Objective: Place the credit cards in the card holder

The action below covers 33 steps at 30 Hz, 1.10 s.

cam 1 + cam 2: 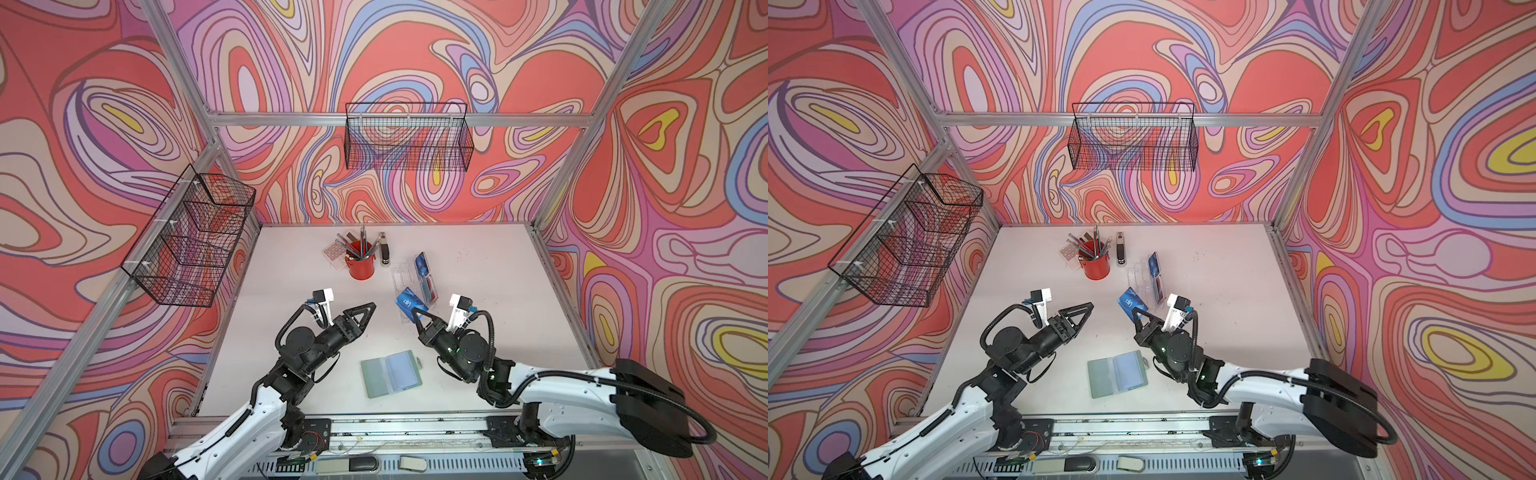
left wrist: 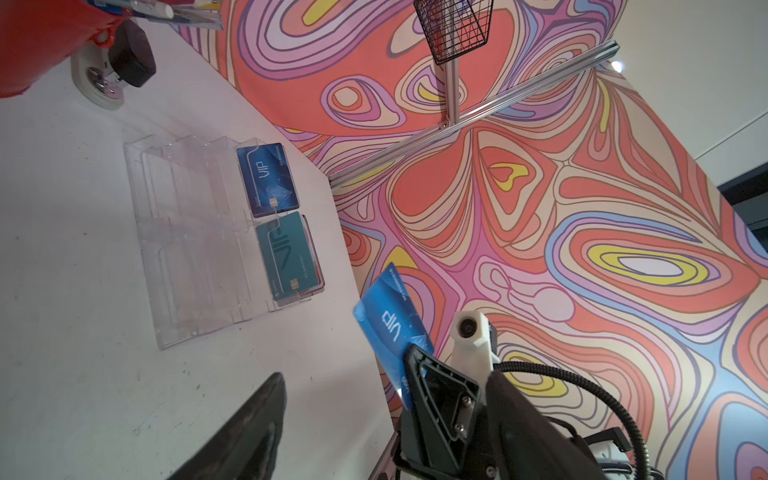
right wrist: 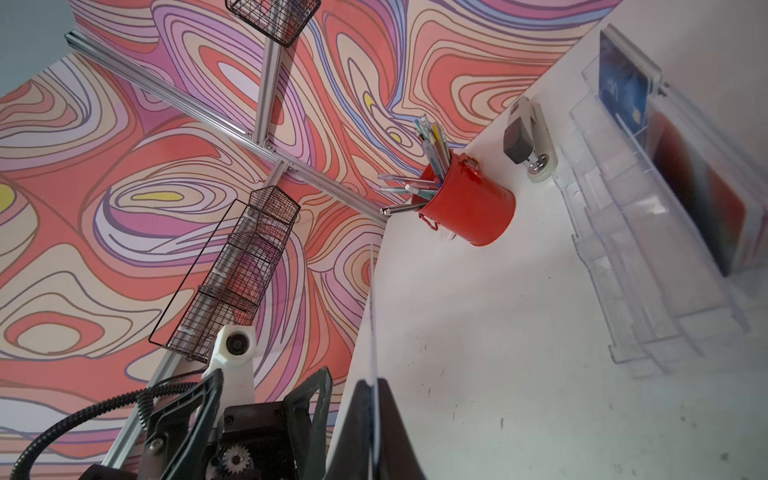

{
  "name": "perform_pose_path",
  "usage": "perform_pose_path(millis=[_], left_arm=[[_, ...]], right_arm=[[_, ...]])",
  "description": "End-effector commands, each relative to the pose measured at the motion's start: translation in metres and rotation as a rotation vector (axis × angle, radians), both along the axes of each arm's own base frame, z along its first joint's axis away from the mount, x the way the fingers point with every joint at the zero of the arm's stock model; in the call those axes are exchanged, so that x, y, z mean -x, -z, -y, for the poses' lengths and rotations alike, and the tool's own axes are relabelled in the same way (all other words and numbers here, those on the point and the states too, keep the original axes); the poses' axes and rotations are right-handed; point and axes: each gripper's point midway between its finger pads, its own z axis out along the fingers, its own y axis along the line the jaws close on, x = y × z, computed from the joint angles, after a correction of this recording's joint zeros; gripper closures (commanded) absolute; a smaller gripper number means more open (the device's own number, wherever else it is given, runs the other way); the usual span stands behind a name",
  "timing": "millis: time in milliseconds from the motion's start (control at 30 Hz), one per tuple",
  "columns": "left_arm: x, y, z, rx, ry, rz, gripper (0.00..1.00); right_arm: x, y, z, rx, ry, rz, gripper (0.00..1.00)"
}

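Observation:
My right gripper (image 1: pixel 422 318) (image 3: pixel 372 386) is shut on one corner of a blue credit card (image 1: pixel 406 306) (image 1: pixel 1132 306) (image 2: pixel 388 328) and holds it on edge above the table. To its left, a short gap from the card, my left gripper (image 1: pixel 368 316) (image 2: pixel 386 374) points at it, open and empty. The sage-green card holder (image 1: pixel 390 374) (image 1: pixel 1117 374) lies spread open near the table's front, between the two arms. More credit cards stand in a clear acrylic stand (image 2: pixel 187 232) (image 1: pixel 400 276): a dark blue one (image 2: pixel 268 180) and a teal one (image 2: pixel 289 255).
A red cup of pens (image 1: pixel 361 266) and a stapler (image 1: pixel 384 251) stand at the back of the table, with a small pinkish tile pad (image 1: pixel 332 251) beside them. Black wire baskets hang on the left wall (image 1: pixel 191 237) and the back wall (image 1: pixel 409 137).

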Motion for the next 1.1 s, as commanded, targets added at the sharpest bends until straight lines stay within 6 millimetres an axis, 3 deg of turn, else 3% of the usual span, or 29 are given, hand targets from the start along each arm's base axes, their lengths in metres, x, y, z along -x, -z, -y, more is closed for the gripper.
perform_pose_path(millis=[0,267,433,533,767,867,967,1067], left_arm=[[0.0,-0.038,0.004,0.104,0.019,0.09,0.24],[-0.012,-0.02,0.004,0.042,-0.024,0.061,0.23],[-0.012,-0.025,0.007,0.053,-0.012,0.082,0.35],[-0.012,-0.029,0.01,0.049,0.005,0.093,0.48],[-0.013,-0.028,0.014,0.061,0.021,0.096,0.96],[-0.013,-0.024,0.013,0.058,0.015,0.089,1.0],[-0.014,-0.02,0.011,0.027,0.013,0.058,1.0],[-0.012,-0.02,0.01,-0.015,0.03,0.04,1.0]], right_arm=[[0.002,-0.049,-0.007,-0.275,-0.006,0.09,1.0],[0.008,-0.048,-0.037,-0.327,-0.067,0.102,1.0],[0.011,-0.037,-0.051,-0.352,-0.086,0.081,1.0],[0.014,-0.033,-0.058,-0.381,-0.106,0.081,1.0],[0.014,-0.019,-0.075,-0.389,-0.116,0.065,1.0],[0.015,-0.014,-0.072,-0.371,-0.114,0.066,1.0],[0.02,-0.007,-0.056,-0.316,-0.1,0.079,0.7],[0.022,-0.001,-0.037,-0.223,-0.075,0.051,0.51]])
